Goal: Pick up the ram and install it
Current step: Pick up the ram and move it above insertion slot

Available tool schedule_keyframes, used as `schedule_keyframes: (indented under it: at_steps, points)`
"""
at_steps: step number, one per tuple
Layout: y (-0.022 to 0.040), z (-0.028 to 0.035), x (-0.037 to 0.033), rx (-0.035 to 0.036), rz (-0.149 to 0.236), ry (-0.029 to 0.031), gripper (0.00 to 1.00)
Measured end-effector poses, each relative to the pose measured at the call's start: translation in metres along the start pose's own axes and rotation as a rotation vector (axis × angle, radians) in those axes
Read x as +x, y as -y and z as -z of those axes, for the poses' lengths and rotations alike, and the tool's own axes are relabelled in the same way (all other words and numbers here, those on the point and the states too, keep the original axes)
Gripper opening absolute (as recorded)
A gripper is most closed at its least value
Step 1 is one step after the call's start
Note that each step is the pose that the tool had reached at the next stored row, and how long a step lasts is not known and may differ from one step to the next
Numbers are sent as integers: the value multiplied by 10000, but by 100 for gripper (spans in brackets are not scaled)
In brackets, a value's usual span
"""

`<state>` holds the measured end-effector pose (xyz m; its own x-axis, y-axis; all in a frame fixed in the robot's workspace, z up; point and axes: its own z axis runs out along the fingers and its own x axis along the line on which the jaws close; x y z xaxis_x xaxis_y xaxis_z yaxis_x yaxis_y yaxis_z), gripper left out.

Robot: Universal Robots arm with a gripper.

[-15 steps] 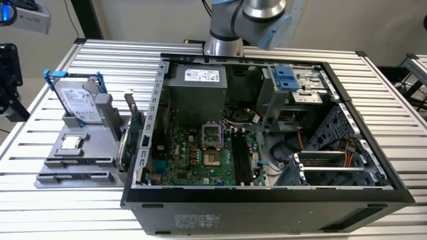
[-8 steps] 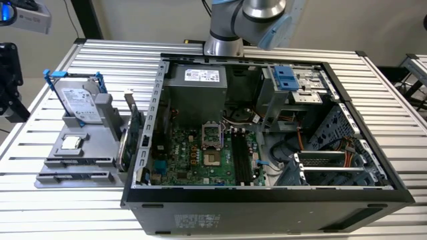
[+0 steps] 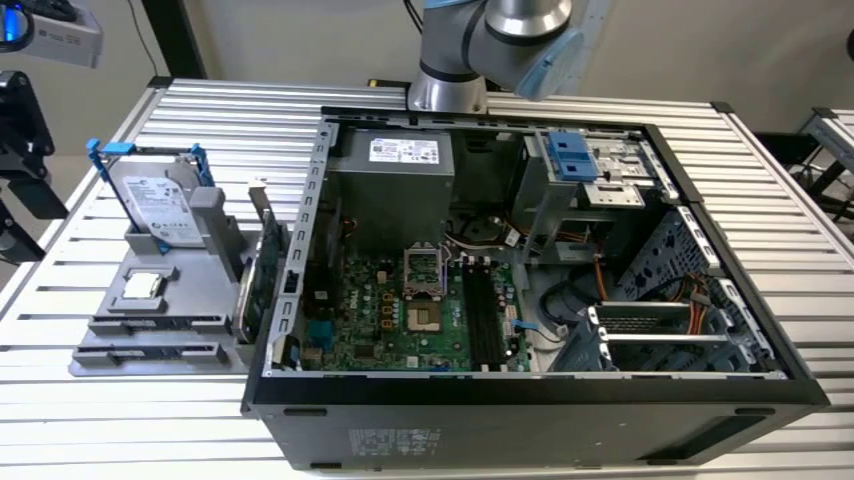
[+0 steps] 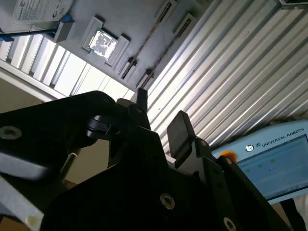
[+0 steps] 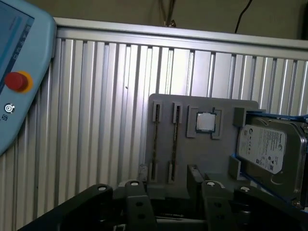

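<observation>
The gripper [image 5: 171, 195] is being pointed toward the grey tray [image 5: 211, 159], its fingers being held apart with nothing between them. The ram [image 5: 156, 139] is being held on edge in a tray slot, near the processor chip [image 5: 206, 121] and hard drive [image 5: 267, 154], outside the open computer case [image 3: 534, 390]

Table [image 3: 227, 110]: ribbed alu slats, satin silver w/ glare. PC case [image 3: 534, 420]: dark matt sheet metal. Parts tray [image 3: 147, 335]: matt grey plastic. Hard drive [image 3: 163, 205]: bare metal, white paper label. Gripper [image 5: 171, 185]: matt black. Pendant [image 5: 19, 72]: smooth pale-blue plastic.
</observation>
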<state>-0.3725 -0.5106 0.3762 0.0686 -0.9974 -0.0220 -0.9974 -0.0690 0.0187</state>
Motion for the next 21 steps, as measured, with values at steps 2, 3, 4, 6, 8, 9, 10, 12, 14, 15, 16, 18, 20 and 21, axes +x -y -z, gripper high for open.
schedule_keyframes:
  at_steps: [2,3,4,6,8,9,10,12,14,15,16,18,20,21]
  points:
    - [0,-1,0,0,0,-1,100]
    - [0,-3,-1,2,0,0,100]
    - [0,-3,-1,1,0,0,100]
    - [1,-5,-3,1,0,0,100]
    - [1,-5,-6,0,0,-1,100]
    - [1,-5,-6,0,0,-1,100]
    - [1,-5,-7,0,0,-1,100]
    - [1,-8,-8,1,0,-2,100]
    - [1,-13,-10,-2,0,-12,100]
    - [1,-18,-10,-1,0,-12,100]
    - [1,-19,-10,0,0,-12,100]
    - [2,-23,-10,0,0,-11,100]
    - [2,-29,-10,0,0,-11,100]
    - [2,-32,-10,0,0,-11,100]
